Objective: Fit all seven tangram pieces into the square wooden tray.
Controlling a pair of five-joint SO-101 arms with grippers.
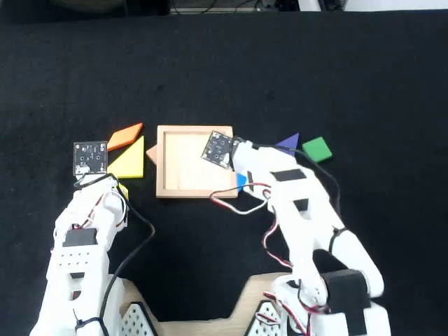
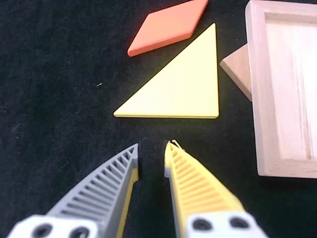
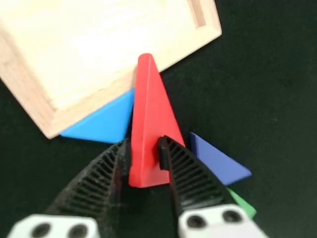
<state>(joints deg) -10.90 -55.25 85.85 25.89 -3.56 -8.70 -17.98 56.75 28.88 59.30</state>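
Right pincer (image 3: 143,146) clamped on red triangle (image 3: 148,106), its tip at wooden tray's (image 3: 39,116) right rim, blue triangle (image 3: 101,124) pressed against that edge, left pincer (image 2: 152,146) narrowly parted, nothing held, just near of yellow triangle (image 2: 183,84), dark tabletop (image 1: 280,70) stretching left.

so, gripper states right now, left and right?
Left gripper: jaws slightly open, empty, just short of the yellow triangle.
Right gripper: closed on the red triangle.
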